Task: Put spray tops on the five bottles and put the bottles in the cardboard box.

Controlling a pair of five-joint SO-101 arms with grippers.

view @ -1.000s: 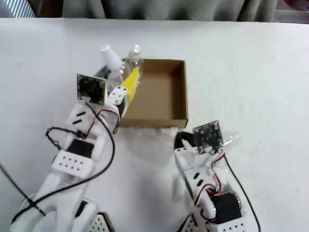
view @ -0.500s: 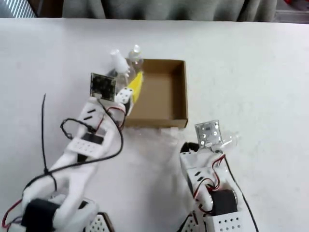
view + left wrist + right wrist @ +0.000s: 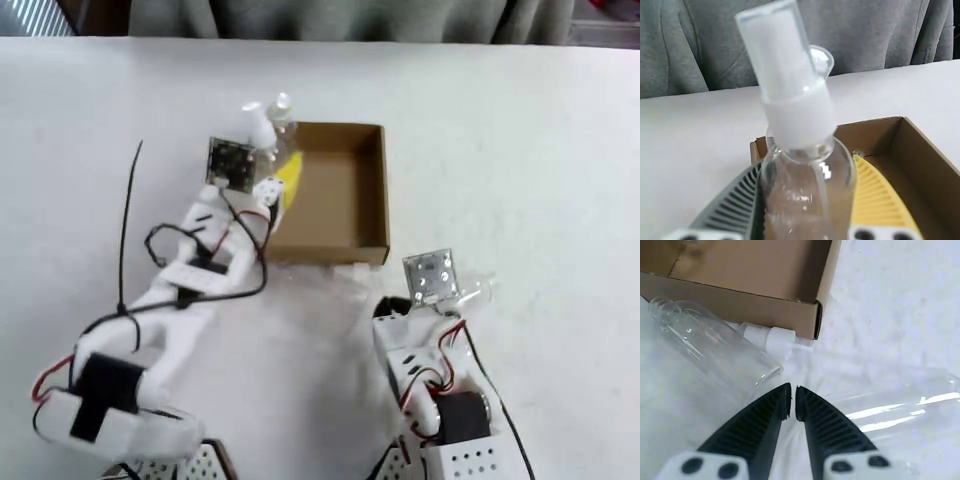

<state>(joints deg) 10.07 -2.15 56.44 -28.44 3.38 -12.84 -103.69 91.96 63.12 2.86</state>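
Observation:
My left gripper (image 3: 807, 172) is shut on a clear bottle (image 3: 805, 200) that carries a white spray top (image 3: 790, 90), held upright between the grey and yellow fingers. In the high view this bottle (image 3: 256, 125) is at the far left corner of the cardboard box (image 3: 372, 190). A second capped bottle (image 3: 282, 110) stands just behind it. My right gripper (image 3: 792, 396) is shut on nothing and hangs low over the table in front of the box's near wall (image 3: 740, 300). A loose spray top lies along that wall. Another clear bottle (image 3: 900, 407) lies beside the gripper.
The box floor (image 3: 330, 195) is bare brown cardboard. The right arm (image 3: 435, 370) sits at the near edge of the white table (image 3: 520, 140). A black cable (image 3: 125, 230) loops off the left arm. Grey cloth (image 3: 700, 45) hangs behind the table.
My left arm has carried the capped bottle away from me and to the right, up to the box's far left corner. The right arm drew back slightly, then stayed still.

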